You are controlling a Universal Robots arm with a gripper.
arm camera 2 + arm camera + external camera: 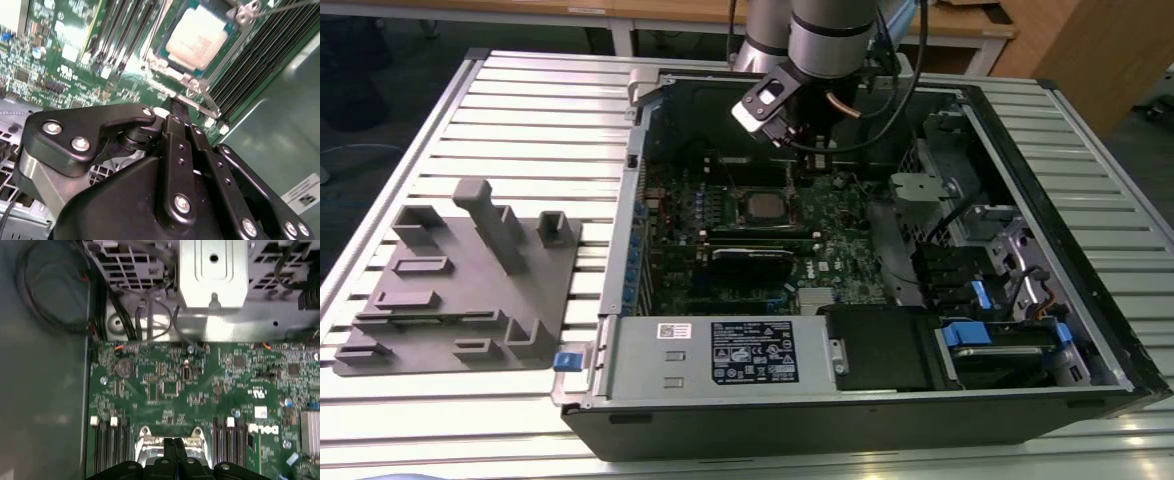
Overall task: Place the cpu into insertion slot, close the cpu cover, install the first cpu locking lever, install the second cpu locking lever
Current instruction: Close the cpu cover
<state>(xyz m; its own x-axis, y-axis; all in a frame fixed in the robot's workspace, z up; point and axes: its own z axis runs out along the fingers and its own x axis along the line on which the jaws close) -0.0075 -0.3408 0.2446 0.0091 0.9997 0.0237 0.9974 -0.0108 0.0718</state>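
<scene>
The arm reaches down into an open black case [854,425] that lies on a ribbed metal table [520,110]. A grey moulded fixture [454,280] with upright blocks sits on the table at the exterior view's left, well apart from the case.

The gripper [817,158] hangs over the green board [200,390], near the slot [160,50] on the side towards the far wall of the case. Its black fingers [169,447] lie pressed together with only a seam between them, and I see nothing held in them.

The cpu [200,39] lies flat in the slot, a small square with a dull silver-tan lid and rounded corners, a dark metal rim close round it. In the exterior view it is a tiny pale square [765,206] in the middle of the board.

The second wrist view adds the bright looped end of a wire lever [245,12] at one corner of the slot. It also shows long ribbed black memory slots [260,60] beside it, and the gripper's bolted, matte black links.

The first wrist view looks the other way. It takes in a round coin cell [125,368], a folded bare-steel bracket [212,275] and dark cables [45,305] looped over the case's grey floor. Just ahead of the fingertips is a shiny frame edge with two screws.
</scene>
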